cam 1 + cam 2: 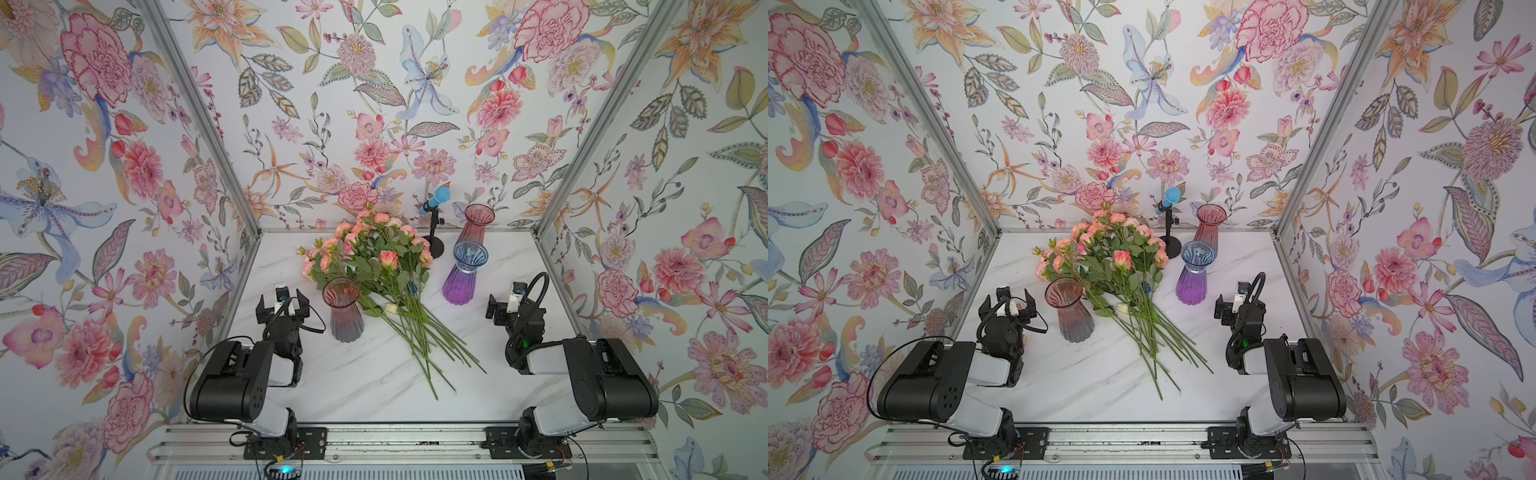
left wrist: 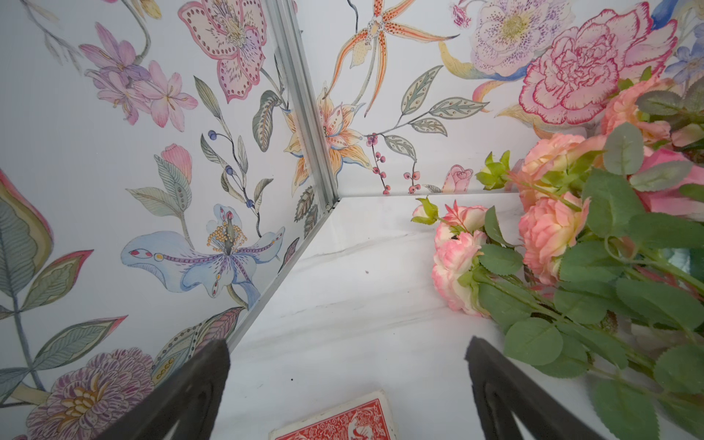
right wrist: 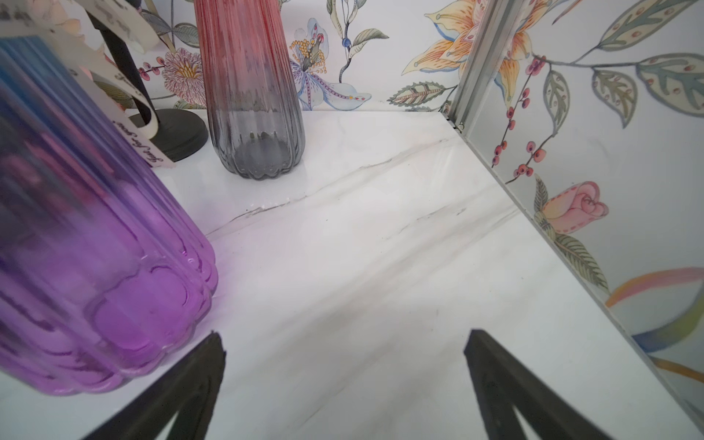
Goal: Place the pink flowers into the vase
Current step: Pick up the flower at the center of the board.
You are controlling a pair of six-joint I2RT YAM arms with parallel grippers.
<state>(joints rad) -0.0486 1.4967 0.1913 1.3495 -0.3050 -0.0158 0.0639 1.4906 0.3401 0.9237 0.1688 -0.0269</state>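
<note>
Our left fingers [image 2: 190,388] stand wide apart with nothing between them. In the left wrist view, a red-backed playing card [image 2: 335,419] lies on the table [image 1: 353,395] between them. Our right fingers [image 3: 495,381] are spread just as wide and hold nothing, close to the blue-to-purple vase [image 1: 463,274], which stands upright.

The pink flowers [image 1: 365,257] lie as one loose bundle in the middle of the table in both top views. Their blooms point toward the back wall, and their green stems fan out toward the front, between our two arms. A small white bloom [image 1: 390,308] lies among the stems.

A red-to-grey vase [image 1: 344,311] stands upright just beside the bundle on our left, its rim against the leaves. A second red vase [image 1: 476,226] stands upright near the back wall, behind the blue-to-purple one. Just beside it stands a blue microphone [image 1: 434,199] on a black stand.
</note>
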